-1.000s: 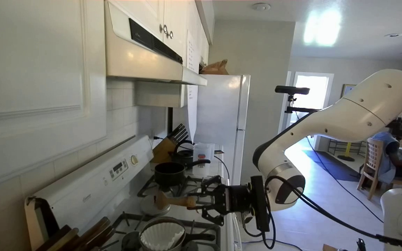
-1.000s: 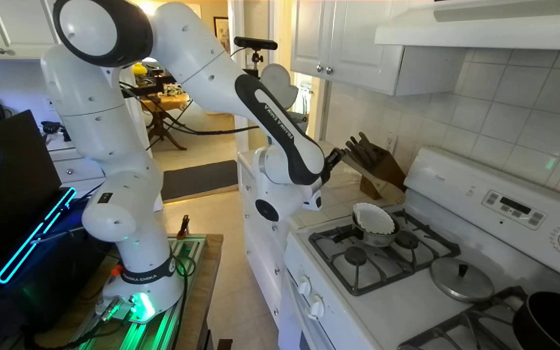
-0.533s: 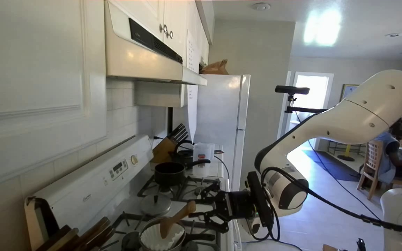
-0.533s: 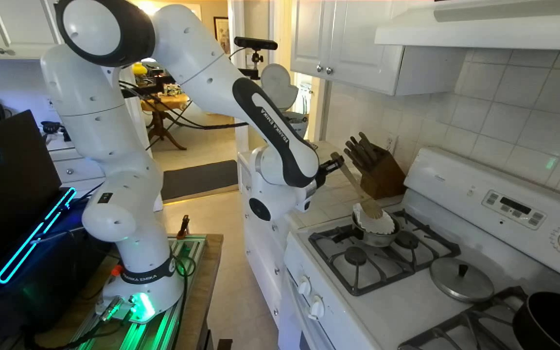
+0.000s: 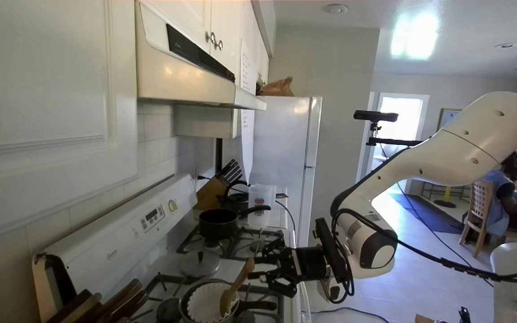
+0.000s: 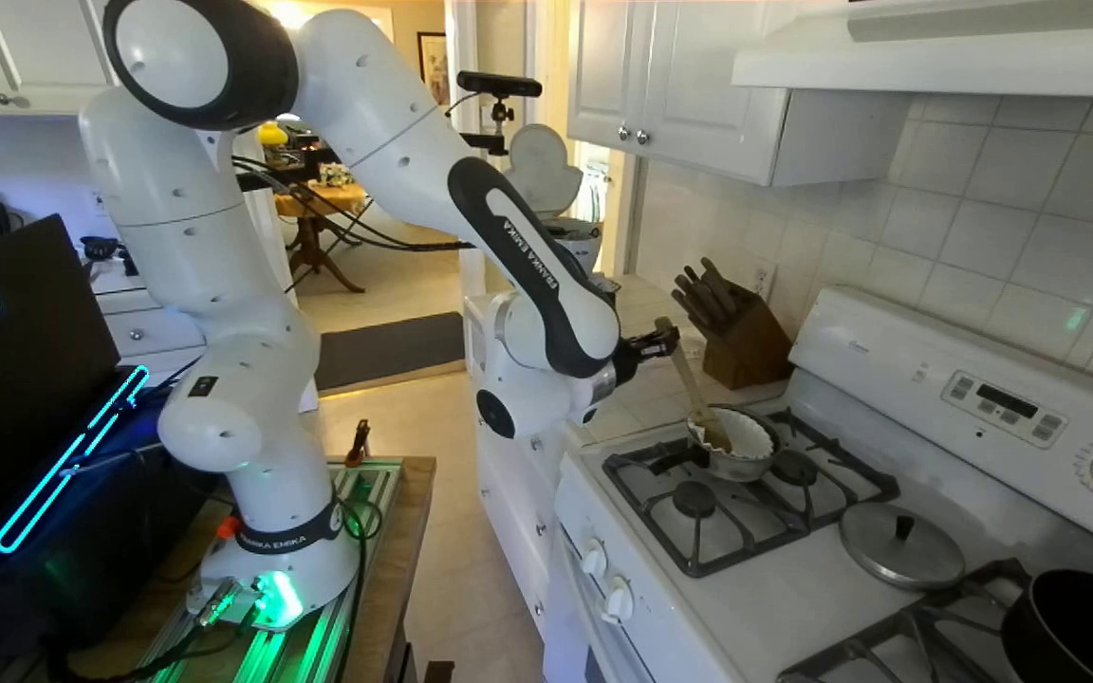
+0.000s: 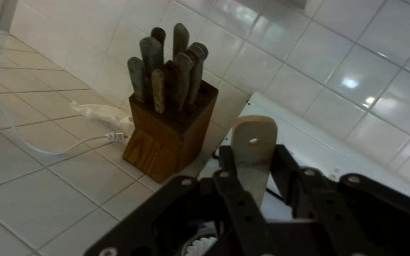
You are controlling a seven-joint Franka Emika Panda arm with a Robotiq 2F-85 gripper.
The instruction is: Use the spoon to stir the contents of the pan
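The light-brown wooden spoon (image 5: 239,283) is in my gripper (image 5: 251,268), which is shut on the upper end of its handle. The spoon slants steeply down, and its bowl is inside the pan (image 5: 183,306), against the white fluted paper liner on the gripper's side. An exterior view also shows the spoon (image 6: 689,381) leaning into the pan (image 6: 746,467), with my gripper (image 6: 665,343) above and beside it. In the wrist view the handle end (image 7: 255,142) sits between both fingertips (image 7: 253,160). There the pan (image 7: 206,232) is mostly hidden behind the fingers, and the spoon's bowl is hidden.
The pan stands on a burner grate; its black handle (image 5: 258,305) points toward the stove front. A metal lid (image 6: 888,550) lies mid-stove. A black pot (image 6: 1078,621) sits on another burner. A knife block (image 6: 746,343) stands on the tiled counter. A range hood (image 5: 186,83) hangs above.
The spoon was nearly level above the stove, then tipped down into the pan. Now it is steeper, its bowl moved toward the gripper's side. The liner has shifted, showing more of the pan's inside.
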